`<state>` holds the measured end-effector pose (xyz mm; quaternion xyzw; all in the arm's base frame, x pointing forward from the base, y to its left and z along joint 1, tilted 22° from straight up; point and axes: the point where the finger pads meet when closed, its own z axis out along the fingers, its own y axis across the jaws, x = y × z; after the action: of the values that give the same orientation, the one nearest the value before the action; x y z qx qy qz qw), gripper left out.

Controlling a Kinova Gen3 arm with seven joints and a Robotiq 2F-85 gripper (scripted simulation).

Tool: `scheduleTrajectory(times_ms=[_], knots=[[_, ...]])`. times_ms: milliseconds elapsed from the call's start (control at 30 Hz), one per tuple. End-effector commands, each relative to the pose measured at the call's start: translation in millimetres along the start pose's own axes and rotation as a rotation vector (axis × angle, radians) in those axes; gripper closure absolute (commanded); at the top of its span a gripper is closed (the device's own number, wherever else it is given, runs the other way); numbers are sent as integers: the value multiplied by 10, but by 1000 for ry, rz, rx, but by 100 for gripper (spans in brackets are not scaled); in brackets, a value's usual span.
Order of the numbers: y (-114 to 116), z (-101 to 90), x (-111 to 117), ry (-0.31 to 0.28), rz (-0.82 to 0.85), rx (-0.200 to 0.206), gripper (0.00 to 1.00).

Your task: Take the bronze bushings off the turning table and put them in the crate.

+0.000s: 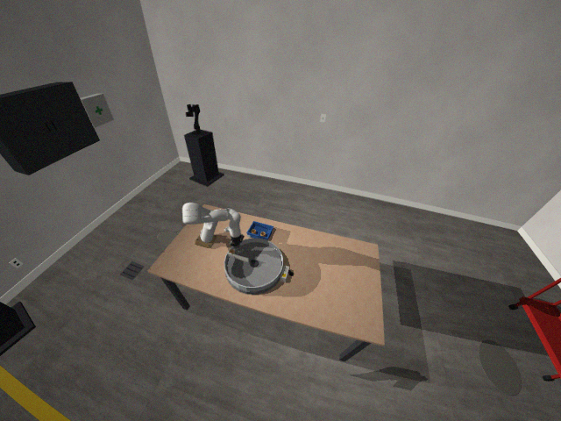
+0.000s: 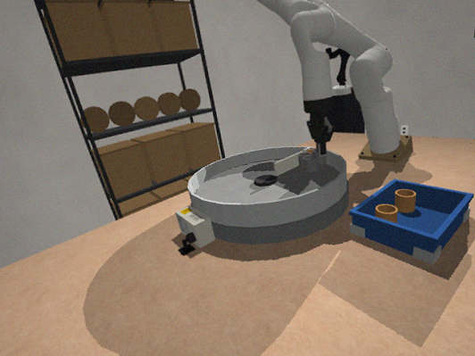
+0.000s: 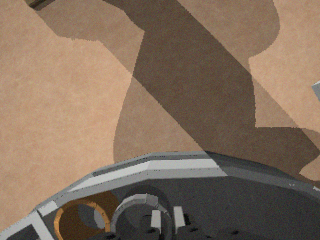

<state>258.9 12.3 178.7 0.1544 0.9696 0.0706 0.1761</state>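
Note:
The grey turning table [image 1: 253,285] [image 2: 257,207] [image 3: 175,165] stands in the middle of the wooden table. A bronze bushing [image 3: 59,220] and a steel bushing [image 3: 131,204] [image 2: 306,162] stand side by side at its far rim, next to the white bar. My gripper [image 3: 167,221] [image 2: 321,149] [image 1: 235,242] reaches straight down into the turning table. Its fingers are nearly closed over the steel bushing's right wall. The bronze bushing is left of the fingers, untouched. The blue crate [image 1: 260,224] [image 2: 406,237] beside the turning table holds two bronze bushings [image 2: 405,199] [image 2: 386,212].
A white bar [image 2: 288,161] runs from the black hub [image 2: 265,179] to the rim. A small control box [image 2: 194,226] sticks out from the turning table's base. The arm's base [image 2: 385,152] stands behind the crate. A shelf rack [image 2: 140,93] stands beyond the table.

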Motion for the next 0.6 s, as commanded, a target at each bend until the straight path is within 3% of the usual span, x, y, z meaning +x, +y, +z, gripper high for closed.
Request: scheduleTrajectory(times_ms=[0,567], knots=[[2,-39,-13,-3,4,-2,100],[2,-114,-12,-3,4,-2,100]])
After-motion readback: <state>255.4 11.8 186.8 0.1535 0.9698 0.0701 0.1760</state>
